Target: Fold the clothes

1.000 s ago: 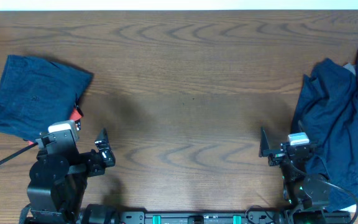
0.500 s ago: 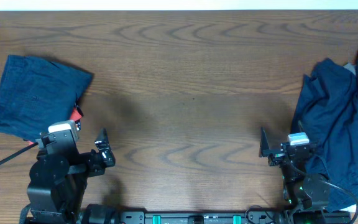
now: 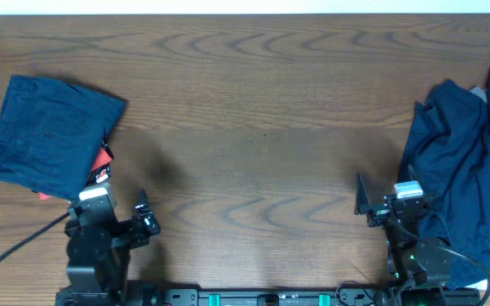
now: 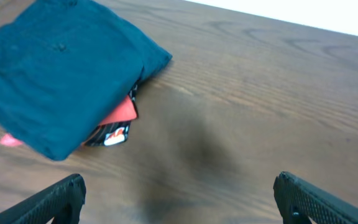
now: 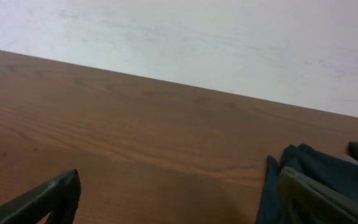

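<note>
A folded navy-blue garment (image 3: 49,136) lies at the table's far left and also shows in the left wrist view (image 4: 61,81). A loose heap of navy-blue clothes (image 3: 462,178) lies at the right edge, and its near edge shows in the right wrist view (image 5: 303,171). My left gripper (image 3: 113,208) is open and empty near the front edge, just in front and to the right of the folded garment; its jaws (image 4: 179,193) stand wide apart over bare wood. My right gripper (image 3: 398,200) is open and empty beside the heap's left edge, and in the right wrist view (image 5: 179,186) the heap is by its right finger.
A red garment (image 4: 120,113) and a black printed garment (image 4: 107,134) stick out from under the folded navy one (image 3: 102,160). The wooden table (image 3: 253,110) stretches between the two cloth piles. A black cable (image 3: 15,246) runs off at the front left.
My left arm has drawn back toward the front edge and a little to the right, away from the folded garment. The right arm and the clothes have not moved.
</note>
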Controlling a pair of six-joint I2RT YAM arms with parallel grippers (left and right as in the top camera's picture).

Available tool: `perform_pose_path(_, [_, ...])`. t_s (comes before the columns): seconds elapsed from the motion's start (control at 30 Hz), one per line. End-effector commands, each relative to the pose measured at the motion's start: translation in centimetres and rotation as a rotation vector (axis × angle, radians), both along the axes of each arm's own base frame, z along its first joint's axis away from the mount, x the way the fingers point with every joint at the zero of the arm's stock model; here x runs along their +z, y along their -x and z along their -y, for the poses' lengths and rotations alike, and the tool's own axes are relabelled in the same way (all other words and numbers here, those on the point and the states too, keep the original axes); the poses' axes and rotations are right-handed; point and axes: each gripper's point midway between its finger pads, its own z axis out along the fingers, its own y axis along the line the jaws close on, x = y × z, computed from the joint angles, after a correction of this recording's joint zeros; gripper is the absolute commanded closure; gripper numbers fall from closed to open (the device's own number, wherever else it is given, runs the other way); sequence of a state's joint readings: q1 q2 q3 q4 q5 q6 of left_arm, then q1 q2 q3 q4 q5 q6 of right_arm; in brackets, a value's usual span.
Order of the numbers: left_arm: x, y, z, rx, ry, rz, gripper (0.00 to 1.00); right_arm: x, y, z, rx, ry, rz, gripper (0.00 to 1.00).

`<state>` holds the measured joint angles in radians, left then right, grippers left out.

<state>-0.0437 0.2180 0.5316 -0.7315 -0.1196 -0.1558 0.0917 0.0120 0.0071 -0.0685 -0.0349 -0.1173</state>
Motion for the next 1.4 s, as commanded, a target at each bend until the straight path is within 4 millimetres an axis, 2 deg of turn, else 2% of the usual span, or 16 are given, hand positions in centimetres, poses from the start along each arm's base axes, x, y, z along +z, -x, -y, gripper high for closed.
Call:
perform_pose_path(0.0, [-1.9,-0.7,-0.4,0.019,-0.012,0.048,0.02,0.0,0.0,-0.1,0.006,0.010,0.003,0.01])
perform_pose_path(0.13, [-3.0,-2.3,-0.5,0.025,-0.008,0.162,0.02,0.0,0.0,-0.1,0.006,0.010,0.003,0.01])
perform_pose_path(0.43, [-3.1,-5.1,-1.3,0.064,-0.007,0.410,0.02,0.0,0.0,0.0,0.006,0.010,0.002,0.01])
perform_pose_path(0.6, [-4.7,-5.0,-1.4,0.068,-0.008,0.355,0.02,0.0,0.0,-0.1,0.006,0.010,0.002,0.01])
perform_pose_path(1.37, [-4.7,-5.0,-1.1,0.051,-0.002,0.354,0.02,0.0,0.0,-0.1,0.006,0.010,0.002,0.01])
